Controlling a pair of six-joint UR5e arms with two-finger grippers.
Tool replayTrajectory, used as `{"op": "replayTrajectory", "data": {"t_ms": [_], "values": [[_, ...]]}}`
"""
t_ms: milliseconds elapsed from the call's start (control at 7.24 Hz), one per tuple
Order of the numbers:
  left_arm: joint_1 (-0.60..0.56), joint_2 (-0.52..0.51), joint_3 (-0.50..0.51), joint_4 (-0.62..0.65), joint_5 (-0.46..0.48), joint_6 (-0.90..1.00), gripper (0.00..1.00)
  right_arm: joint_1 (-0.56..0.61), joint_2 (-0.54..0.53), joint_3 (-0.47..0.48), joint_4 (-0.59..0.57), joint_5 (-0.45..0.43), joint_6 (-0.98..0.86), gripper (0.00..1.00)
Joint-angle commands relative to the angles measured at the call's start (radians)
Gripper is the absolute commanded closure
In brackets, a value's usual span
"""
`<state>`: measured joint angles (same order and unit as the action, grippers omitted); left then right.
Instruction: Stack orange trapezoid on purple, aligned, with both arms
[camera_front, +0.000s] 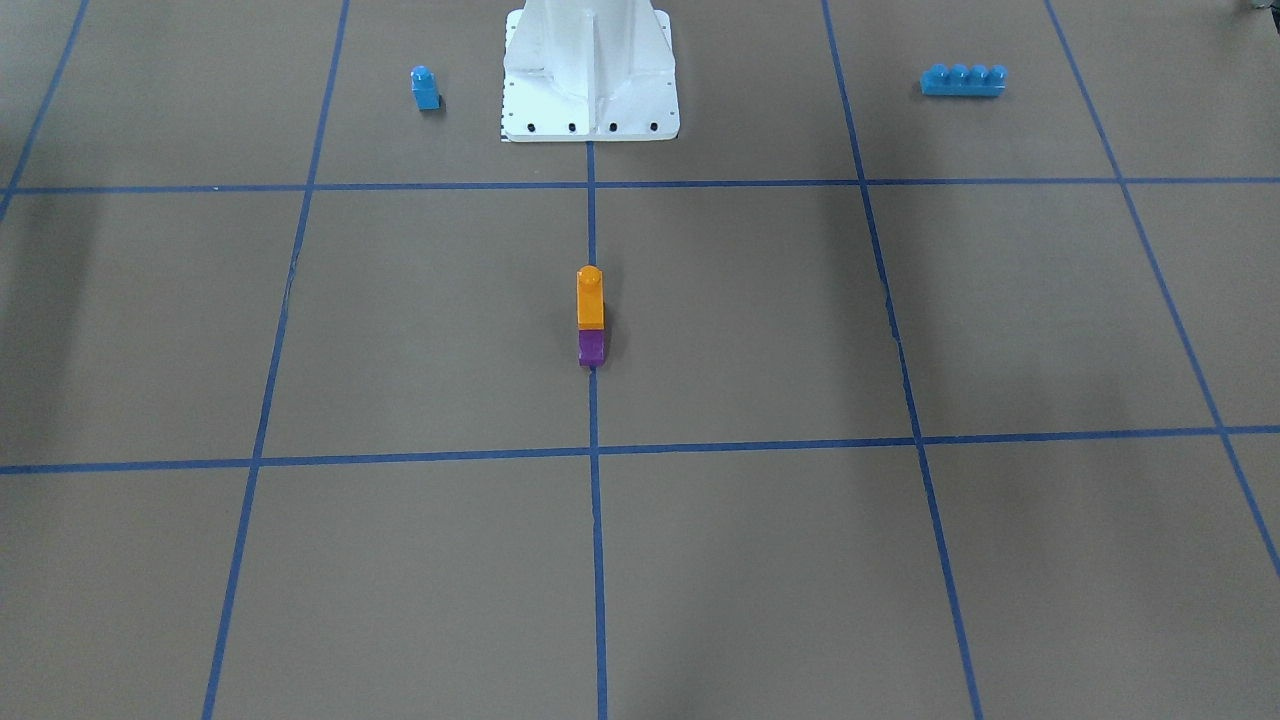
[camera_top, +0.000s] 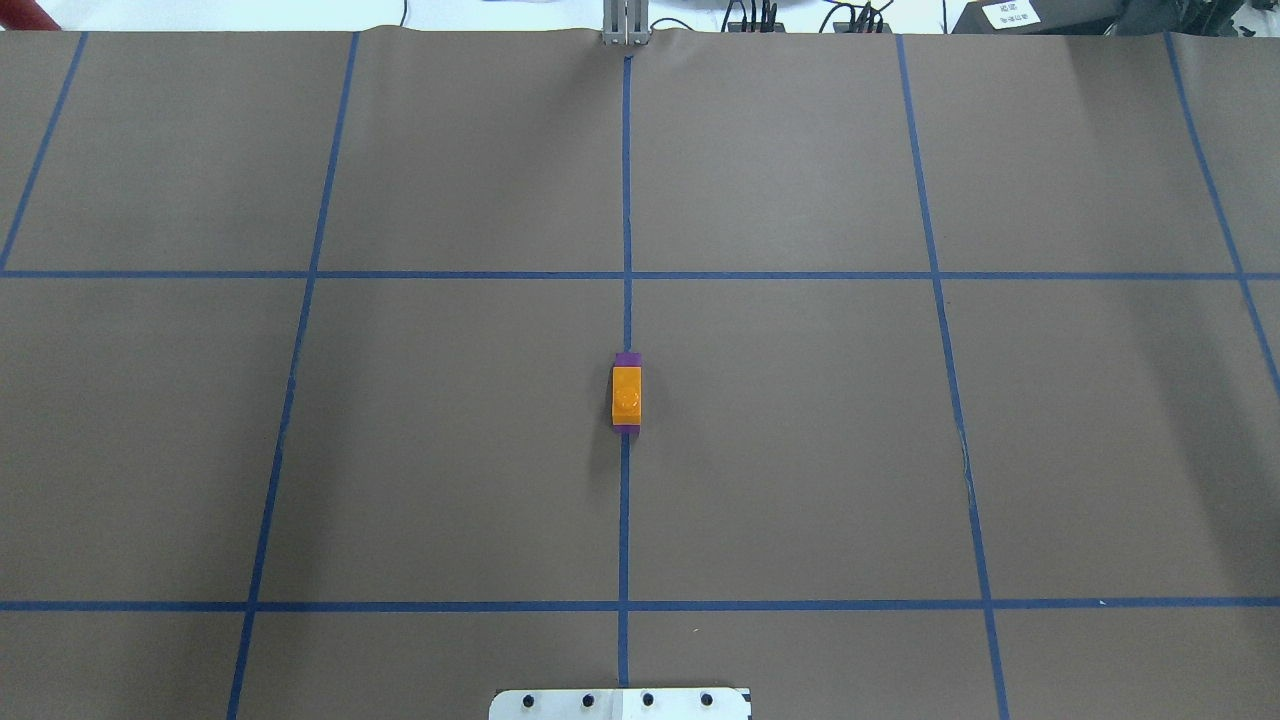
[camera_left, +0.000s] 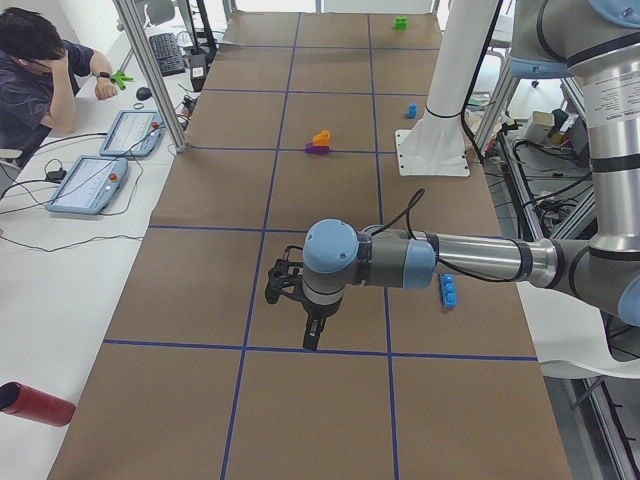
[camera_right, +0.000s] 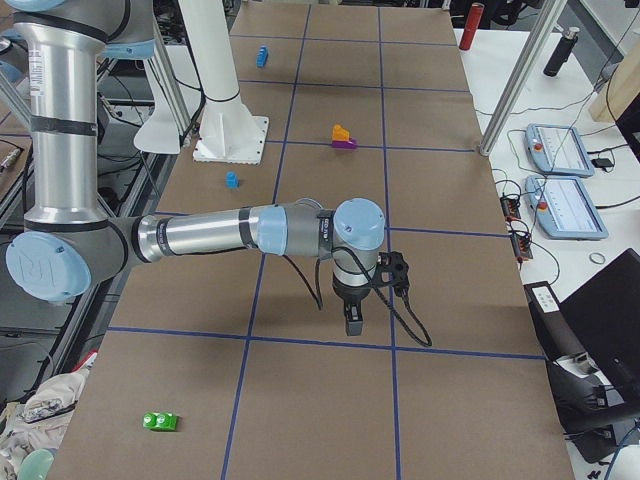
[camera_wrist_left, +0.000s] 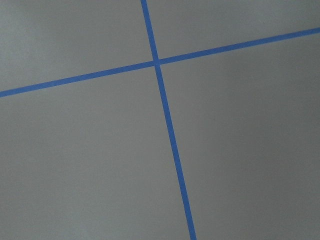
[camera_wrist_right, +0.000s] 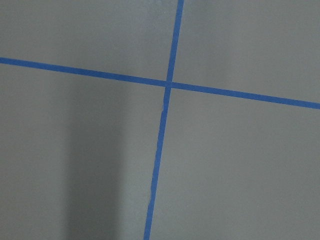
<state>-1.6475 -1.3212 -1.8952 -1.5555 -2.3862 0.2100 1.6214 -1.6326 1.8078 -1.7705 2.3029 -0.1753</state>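
Brown paper (camera_front: 750, 320) gridded with blue tape (camera_front: 450, 186) covers the work surface. From the front, the small glossy orange trapezoid brick (camera_front: 590, 300) sits on the small glossy purple brick (camera_front: 591, 348) at the centre line. Overhead, purple edges show at both ends of the orange. In the side views, the left gripper (camera_left: 311, 338) and right gripper (camera_right: 353, 322) hang well apart from the pair. It cannot be told whether their fingers are apart or together.
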Motion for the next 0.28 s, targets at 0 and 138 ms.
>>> {"op": "replayTrajectory", "data": {"t_ms": [0,138], "values": [[0.0,0.001,-0.001,0.0,-0.001,-0.003,0.0,0.0,-0.001,-0.001,-0.001,0.001,0.0,0.0],[0.0,-0.007,0.001,0.002,0.002,0.0,0.0,0.0,-0.004,-0.001,0.0,0.001,0.0,0.0]]}}
